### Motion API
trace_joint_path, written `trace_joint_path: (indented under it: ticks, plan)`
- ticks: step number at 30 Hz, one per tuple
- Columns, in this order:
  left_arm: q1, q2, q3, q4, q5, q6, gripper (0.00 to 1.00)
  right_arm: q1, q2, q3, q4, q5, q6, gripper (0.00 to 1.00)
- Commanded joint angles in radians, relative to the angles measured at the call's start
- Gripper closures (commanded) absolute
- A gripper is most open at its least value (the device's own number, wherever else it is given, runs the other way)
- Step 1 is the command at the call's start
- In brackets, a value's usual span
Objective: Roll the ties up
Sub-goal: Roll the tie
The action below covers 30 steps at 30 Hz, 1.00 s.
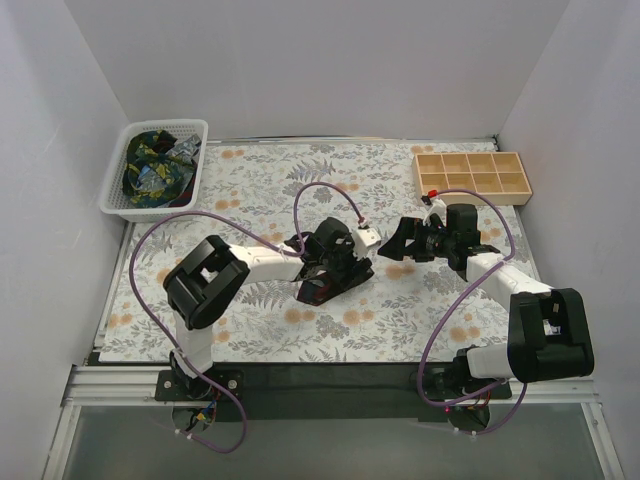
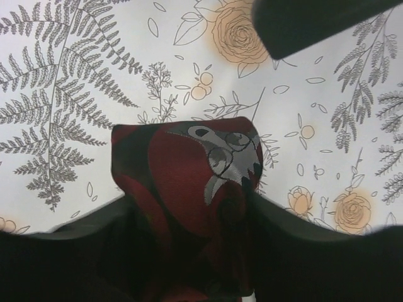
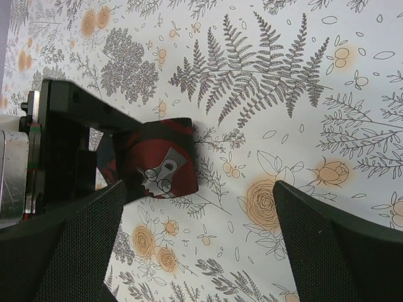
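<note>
The maroon tie, marked with dark patches and a pale grey motif, lay as a short bundle near the middle of the table, slightly toward the near side; whether it was rolled or only folded could not be told. The left gripper was partly open around it, a dark finger on each side, and the bundle's end stuck out past the fingertips. Just to the right, the right gripper faced the bundle with its jaws spread wide and nothing between them, apart from the tie. Beneath both lay the tablecloth, white and printed with grey ferns and pale orange roses, smooth and flat across the whole surface. In the far left corner stood a white basket holding a heap of other ties, dark with blue, green and yellow prints. At the far right, close to the back wall, sat a wooden tray divided into small compartments. Plain white walls closed the table in at the back and on both sides. Purple cables looped over the cloth from each arm, and a metal rail ran along the near edge by the arm bases.
</note>
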Motion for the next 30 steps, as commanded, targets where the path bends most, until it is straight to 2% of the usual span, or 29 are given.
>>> trace_joint_path:
  ticks: [1, 4, 5, 7, 8, 9, 13, 14, 17, 18, 20, 21, 22, 25, 30]
  plan:
    - [-0.007, -0.085, -0.015, -0.010, 0.041, -0.001, 0.46, 0.003, -0.002, -0.006, 0.036, -0.032, 0.003, 0.13]
    - [-0.005, -0.120, -0.023, -0.008, 0.023, -0.033, 0.39, 0.003, 0.003, -0.002, 0.036, -0.042, 0.000, 0.13]
    - [-0.007, -0.151, -0.027, -0.002, 0.015, -0.041, 0.29, 0.003, 0.003, 0.000, 0.036, -0.048, -0.003, 0.13]
    - [-0.005, -0.191, -0.035, 0.004, -0.035, -0.068, 0.17, 0.004, 0.009, 0.006, 0.036, -0.052, -0.004, 0.13]
    - [-0.007, -0.236, -0.050, 0.019, -0.051, -0.102, 0.06, 0.007, 0.013, 0.007, 0.036, -0.058, -0.006, 0.13]
    - [-0.007, -0.259, -0.060, 0.025, -0.062, -0.119, 0.03, 0.009, 0.020, 0.010, 0.037, -0.062, -0.007, 0.13]
    - [-0.005, -0.390, -0.126, 0.073, -0.189, -0.266, 0.02, 0.024, 0.059, 0.043, 0.036, -0.087, -0.007, 0.13]
    - [-0.007, -0.413, -0.138, 0.081, -0.248, -0.357, 0.02, 0.035, 0.069, 0.050, 0.036, -0.096, -0.007, 0.13]
    - [-0.005, -0.481, -0.202, 0.078, -0.322, -0.504, 0.02, 0.053, 0.105, 0.076, 0.037, -0.114, -0.003, 0.13]
    - [-0.007, -0.491, -0.225, 0.073, -0.347, -0.609, 0.05, 0.059, 0.124, 0.084, 0.039, -0.121, -0.001, 0.13]
    - [-0.005, -0.502, -0.248, 0.059, -0.353, -0.700, 0.10, 0.073, 0.141, 0.099, 0.044, -0.137, 0.002, 0.13]
    - [-0.005, -0.499, -0.267, 0.056, -0.352, -0.792, 0.12, 0.076, 0.154, 0.106, 0.047, -0.144, 0.003, 0.13]
    - [-0.007, -0.485, -0.271, 0.042, -0.353, -0.832, 0.18, 0.084, 0.162, 0.109, 0.047, -0.147, 0.003, 0.13]
    - [-0.007, -0.450, -0.279, 0.041, -0.341, -0.930, 0.24, 0.093, 0.191, 0.124, 0.048, -0.157, 0.003, 0.13]
    - [-0.005, -0.396, -0.264, 0.051, -0.335, -0.970, 0.33, 0.104, 0.234, 0.142, 0.053, -0.179, 0.006, 0.14]
